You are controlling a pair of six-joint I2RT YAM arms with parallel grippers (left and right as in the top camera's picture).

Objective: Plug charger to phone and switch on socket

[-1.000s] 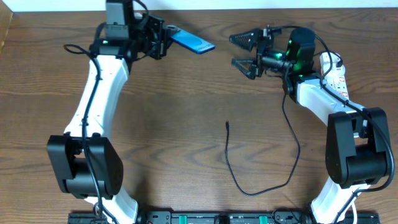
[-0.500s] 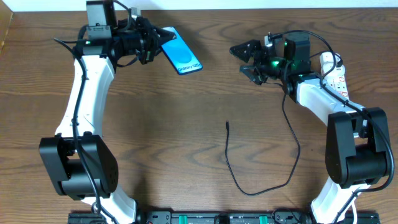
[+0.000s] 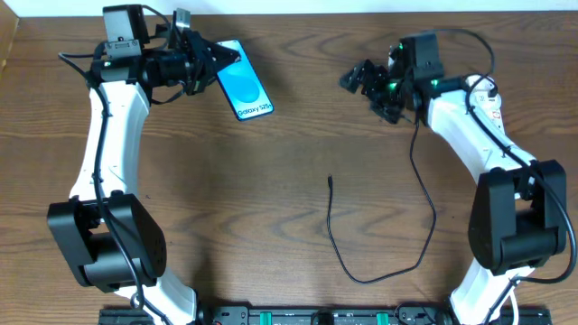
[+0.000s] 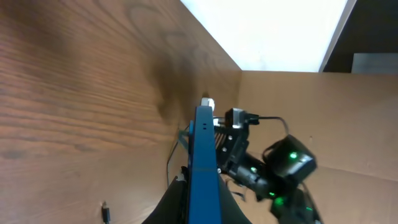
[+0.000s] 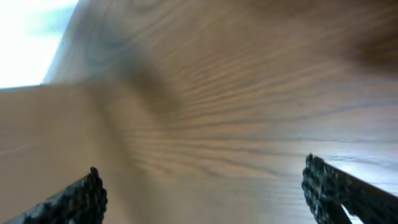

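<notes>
My left gripper (image 3: 209,68) clamps the blue-screened rectangular smartphone (image 3: 242,90) — my right gripper (image 3: 364,90) gapes wide, seemingly empty — thin black cable (image 3: 336,236) lies loose on the brown wooden table (image 3: 253,199).

Beneath me lies a dark brown wood-grain bench (image 3: 271,181). A bright white strip (image 3: 361,4) runs beyond its far edge, a tan cardboard panel (image 3: 6,41) stands at its far left corner, and a black rail with green fittings (image 3: 298,318) lines the near edge.
</notes>
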